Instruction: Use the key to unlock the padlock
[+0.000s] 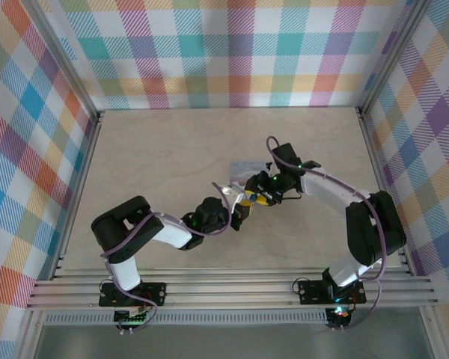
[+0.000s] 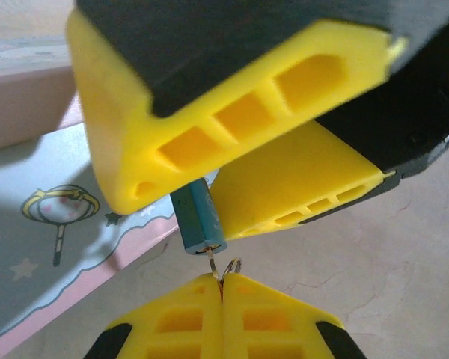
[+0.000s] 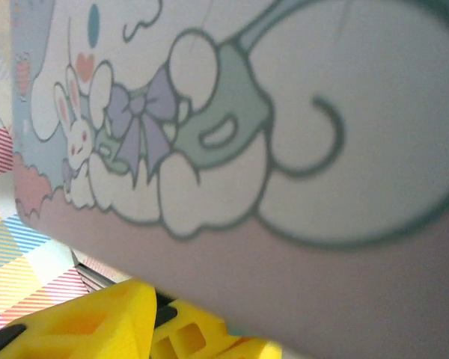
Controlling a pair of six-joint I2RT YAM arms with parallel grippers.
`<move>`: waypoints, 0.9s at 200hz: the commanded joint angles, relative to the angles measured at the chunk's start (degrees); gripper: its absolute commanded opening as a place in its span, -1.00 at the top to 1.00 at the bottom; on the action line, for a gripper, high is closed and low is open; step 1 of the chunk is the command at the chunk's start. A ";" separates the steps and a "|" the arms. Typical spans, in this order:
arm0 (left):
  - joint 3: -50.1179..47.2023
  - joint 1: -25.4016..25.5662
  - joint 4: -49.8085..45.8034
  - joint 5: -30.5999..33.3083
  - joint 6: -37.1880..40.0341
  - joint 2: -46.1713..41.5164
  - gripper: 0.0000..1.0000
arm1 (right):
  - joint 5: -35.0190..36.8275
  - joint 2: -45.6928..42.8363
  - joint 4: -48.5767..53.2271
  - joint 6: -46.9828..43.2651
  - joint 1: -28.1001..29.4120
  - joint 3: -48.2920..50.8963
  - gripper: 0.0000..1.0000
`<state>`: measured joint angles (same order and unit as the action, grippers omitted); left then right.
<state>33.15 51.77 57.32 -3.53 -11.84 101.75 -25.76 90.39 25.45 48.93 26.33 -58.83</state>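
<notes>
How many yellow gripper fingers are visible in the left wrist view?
4. Two of the right gripper, at the top, on either side of the padlock; two of the left gripper, at the bottom edge, closed on the key. All are partly cropped.

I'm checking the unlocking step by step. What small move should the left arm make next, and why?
Probably a gentle twist of the left gripper. It is shut on the key, whose metal tip meets the underside of the padlock, which sits between the fingers of the right gripper. Whether they clamp it is unclear.

Robot test cell, plaid walls (image 1: pixel 232 52), aluminium rails (image 1: pixel 232 288)
</notes>
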 commanded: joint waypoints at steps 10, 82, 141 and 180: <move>-0.89 -3.43 11.36 -7.43 -12.07 2.93 1.00 | -0.02 -4.81 -6.57 1.07 0.74 2.75 -0.09; -0.50 -6.03 19.15 -12.77 -24.27 7.27 1.00 | 5.74 -8.66 -10.46 2.71 0.83 7.85 -0.03; 0.51 -6.15 17.42 -13.52 -23.99 7.30 1.00 | 13.20 -11.46 -12.96 2.64 2.34 11.22 0.03; 0.78 -6.07 17.91 -13.54 -24.28 7.96 1.00 | 13.42 -9.51 -14.23 3.50 3.20 11.19 0.02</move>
<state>32.51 46.02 70.70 -15.66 -35.77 109.40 -13.72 79.92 13.47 51.46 28.75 -47.88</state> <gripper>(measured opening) 0.045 0.490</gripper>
